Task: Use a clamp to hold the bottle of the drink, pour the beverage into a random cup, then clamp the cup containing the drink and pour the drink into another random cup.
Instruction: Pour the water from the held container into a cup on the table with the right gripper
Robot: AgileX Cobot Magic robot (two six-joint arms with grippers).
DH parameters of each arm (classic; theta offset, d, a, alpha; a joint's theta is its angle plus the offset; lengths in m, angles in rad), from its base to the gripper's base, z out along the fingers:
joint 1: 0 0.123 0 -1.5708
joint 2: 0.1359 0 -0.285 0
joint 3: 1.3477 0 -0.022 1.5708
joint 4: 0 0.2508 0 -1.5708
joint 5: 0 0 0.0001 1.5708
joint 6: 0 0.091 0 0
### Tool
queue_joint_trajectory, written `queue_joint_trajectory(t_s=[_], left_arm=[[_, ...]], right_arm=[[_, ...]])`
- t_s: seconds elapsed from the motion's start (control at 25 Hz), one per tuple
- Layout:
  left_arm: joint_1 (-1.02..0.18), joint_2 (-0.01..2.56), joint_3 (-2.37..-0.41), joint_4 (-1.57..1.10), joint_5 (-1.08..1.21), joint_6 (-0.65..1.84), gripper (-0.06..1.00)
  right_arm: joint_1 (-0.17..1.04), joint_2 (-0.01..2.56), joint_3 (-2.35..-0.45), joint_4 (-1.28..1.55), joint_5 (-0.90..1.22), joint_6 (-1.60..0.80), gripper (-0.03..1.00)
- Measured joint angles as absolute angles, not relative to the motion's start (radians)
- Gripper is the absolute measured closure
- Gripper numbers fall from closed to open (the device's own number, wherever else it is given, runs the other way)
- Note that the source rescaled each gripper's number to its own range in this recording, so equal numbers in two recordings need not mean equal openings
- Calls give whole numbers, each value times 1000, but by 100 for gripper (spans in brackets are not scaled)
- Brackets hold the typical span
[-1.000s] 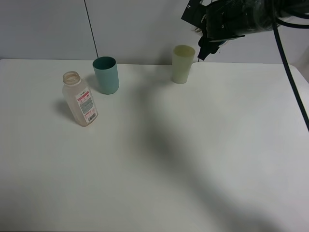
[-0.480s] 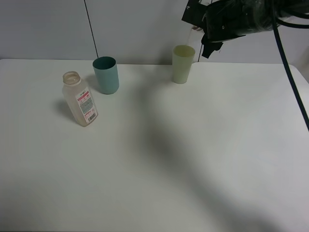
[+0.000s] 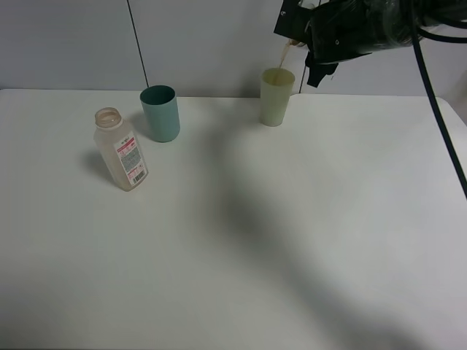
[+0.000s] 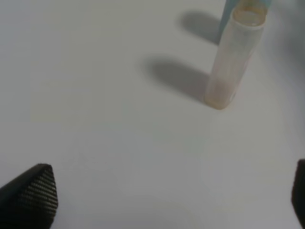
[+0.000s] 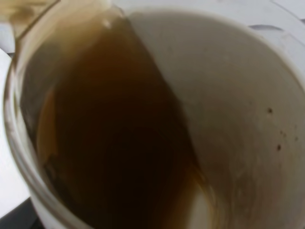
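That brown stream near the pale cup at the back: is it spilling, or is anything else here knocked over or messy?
Nothing stands out. The brown drink runs from the tilted cup in the right gripper down toward the pale green tumbler, and no puddle shows on the table. The bottle and teal tumbler stand upright.

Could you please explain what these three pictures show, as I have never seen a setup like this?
It is a robot with two arms. The overview looks down on a white table with an uncapped bottle, a teal cup and a pale green cup. At top right, the right gripper tips brown drink into the green cup. Its wrist camera looks straight into the tilted held cup. The left wrist camera sees the bottle beyond its open fingertips.
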State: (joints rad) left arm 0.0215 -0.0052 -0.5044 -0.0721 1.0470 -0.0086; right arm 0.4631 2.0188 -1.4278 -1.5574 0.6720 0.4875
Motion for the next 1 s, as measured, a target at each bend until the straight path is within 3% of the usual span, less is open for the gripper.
queue_joint_trajectory(t_s=[1.0], left_arm=[[21, -5, -504, -72, 1047, -8, -6]], right_arm=[[463, 2019, -1428, -1697, 694, 364, 91]])
